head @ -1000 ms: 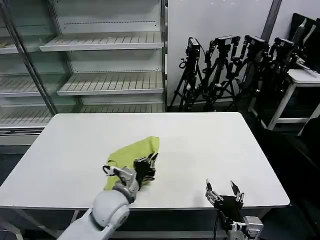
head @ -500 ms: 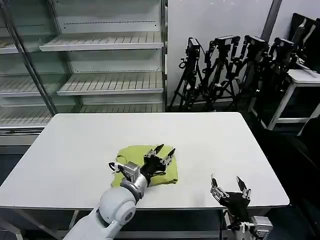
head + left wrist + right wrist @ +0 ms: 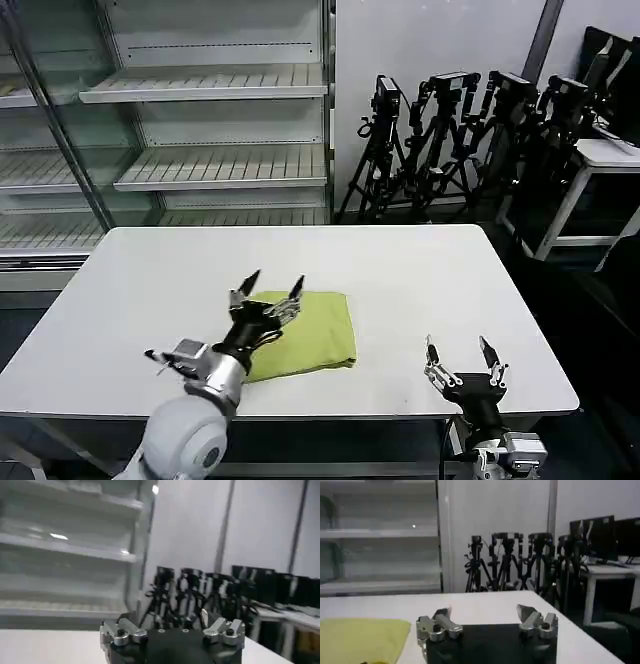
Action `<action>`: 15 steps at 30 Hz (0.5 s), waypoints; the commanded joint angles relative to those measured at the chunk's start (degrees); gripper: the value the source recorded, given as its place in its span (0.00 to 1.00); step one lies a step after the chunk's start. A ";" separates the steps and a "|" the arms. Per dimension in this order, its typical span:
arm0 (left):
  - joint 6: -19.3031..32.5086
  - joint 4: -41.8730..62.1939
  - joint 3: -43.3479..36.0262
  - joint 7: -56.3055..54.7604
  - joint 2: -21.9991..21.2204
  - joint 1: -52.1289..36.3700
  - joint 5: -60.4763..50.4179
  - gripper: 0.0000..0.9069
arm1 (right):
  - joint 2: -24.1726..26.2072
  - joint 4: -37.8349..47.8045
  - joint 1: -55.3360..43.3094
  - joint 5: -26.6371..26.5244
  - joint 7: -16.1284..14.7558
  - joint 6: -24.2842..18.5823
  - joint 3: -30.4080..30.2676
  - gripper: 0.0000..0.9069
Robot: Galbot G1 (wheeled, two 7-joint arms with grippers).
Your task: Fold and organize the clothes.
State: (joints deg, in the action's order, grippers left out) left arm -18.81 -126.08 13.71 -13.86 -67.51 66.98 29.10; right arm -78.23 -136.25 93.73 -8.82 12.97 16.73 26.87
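T-shirt (image 3: 305, 335) near-left corner hidden behind left claw (image 3: 268, 290); print side unseen (folded under?).

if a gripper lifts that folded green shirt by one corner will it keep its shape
Probably not: the T-shirt is thin, soft cloth lying flat on the table, so it would likely droop and unfold. It looks light, and a push would probably bunch it.

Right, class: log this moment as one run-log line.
T-shirt: folded flat on table | left tool: open, over shirt | right tool: open, near table's front edge
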 commanded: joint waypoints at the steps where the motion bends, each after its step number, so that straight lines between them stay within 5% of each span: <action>1: 3.96 -7.18 11.57 1.07 -1.18 14.22 -9.68 1.00 | 0.76 -0.13 -0.39 3.99 0.75 -3.96 -1.71 1.00; 15: 4.27 -9.97 16.91 1.34 -4.01 21.03 -12.28 1.00 | 0.63 1.12 -1.91 5.40 0.97 -4.97 -3.99 1.00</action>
State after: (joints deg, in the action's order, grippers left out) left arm -15.52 -133.37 25.88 -12.82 -70.24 81.21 20.45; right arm -77.79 -135.52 92.35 -4.81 13.76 13.02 24.00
